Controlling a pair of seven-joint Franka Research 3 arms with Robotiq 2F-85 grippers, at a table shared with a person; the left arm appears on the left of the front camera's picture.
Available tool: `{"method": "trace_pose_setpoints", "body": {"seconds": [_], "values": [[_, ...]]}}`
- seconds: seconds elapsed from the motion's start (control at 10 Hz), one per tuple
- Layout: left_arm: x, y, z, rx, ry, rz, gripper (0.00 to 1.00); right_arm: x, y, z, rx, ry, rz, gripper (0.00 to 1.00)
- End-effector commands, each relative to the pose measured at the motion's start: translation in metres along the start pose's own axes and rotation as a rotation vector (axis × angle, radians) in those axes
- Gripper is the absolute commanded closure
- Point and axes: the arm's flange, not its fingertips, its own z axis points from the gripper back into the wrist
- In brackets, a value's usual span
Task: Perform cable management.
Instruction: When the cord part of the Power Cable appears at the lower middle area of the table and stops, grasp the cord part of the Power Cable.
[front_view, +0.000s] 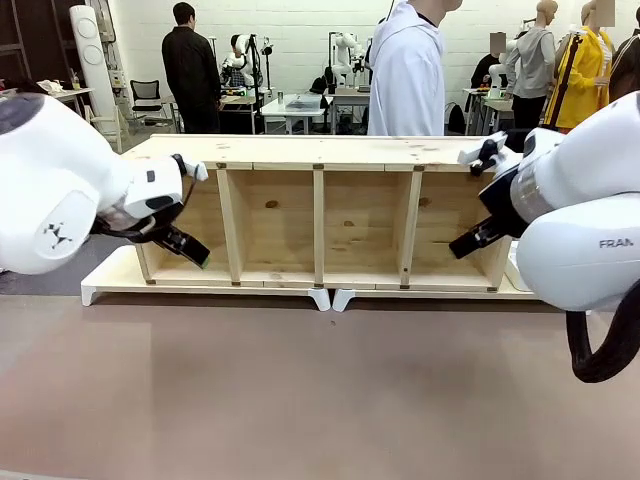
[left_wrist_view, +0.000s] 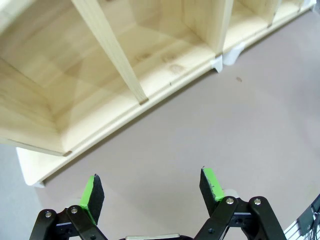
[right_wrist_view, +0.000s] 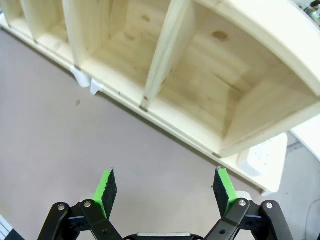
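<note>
1. Workshop background: white walls, further benches behind. A person (front_view: 405, 80) in a white top stands at the far side of the long pale wooden shelf unit (front_view: 320, 150).
2. Landmark: the shelf unit lies along the mauve-brown table top (front_view: 320, 400), open front toward the robot, four compartments split by upright boards. Two small white feet (front_view: 330, 298) sit at the middle of its bottom edge.
3. Left gripper (front_view: 186, 244): in front of the shelf unit's leftmost compartment, near its lower edge. In the left wrist view the left gripper (left_wrist_view: 152, 187) has its green pads (left_wrist_view: 91, 192) spread wide with nothing between them; bare table top lies below, and the shelf unit's base is just beyond.
4. Right gripper (front_view: 470, 240): at the front of the shelf unit's rightmost compartment. In the right wrist view the right gripper (right_wrist_view: 165, 187) is likewise spread wide and holds nothing.
5. White rectangular power strip (right_wrist_view: 262, 157): just beside the shelf unit's right end, partly hidden by it.
6. Black cable: position cannot be told from these views.
</note>
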Motion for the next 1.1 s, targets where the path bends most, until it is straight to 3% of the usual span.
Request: {"method": "trace_pose_setpoints", "body": {"seconds": [0.0, 0.3, 1.0], "values": [[-0.104, -0.032, 0.042, 0.089, -0.052, 0.032, 0.0, -0.095, 0.022, 0.041, -0.068, -0.022, -0.039, 0.0], [-0.127, -0.037, 0.075, 0.173, -0.124, 0.053, 0.0, -0.121, 0.008, 0.067, -0.101, -0.056, -0.115, 0.0], [-0.188, -0.009, 0.112, 0.223, -0.144, 0.225, 0.0, -0.164, 0.002, 0.105, -0.138, -0.068, -0.205, 0.0]]}}
